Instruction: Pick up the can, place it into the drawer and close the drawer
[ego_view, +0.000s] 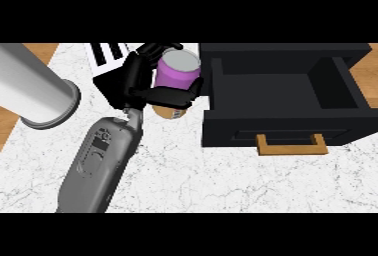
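The can (179, 70) has a purple body and a grey lid, and a tan part shows below it. My left hand (140, 75) is shut on it at the back middle of the counter. The fingers curl over its far side and the thumb (173, 95) crosses its near side. The can is held just left of the black drawer (221, 127), beside its left wall. The drawer is pulled open with a dark inside and a wooden handle (291, 145) on its front. My right hand does not show.
A large pale grey cylinder (33, 85) stands at the left edge of the white marble counter (221, 185). A black-and-white striped thing (109, 52) and a black slab (107, 87) lie behind and under my hand.
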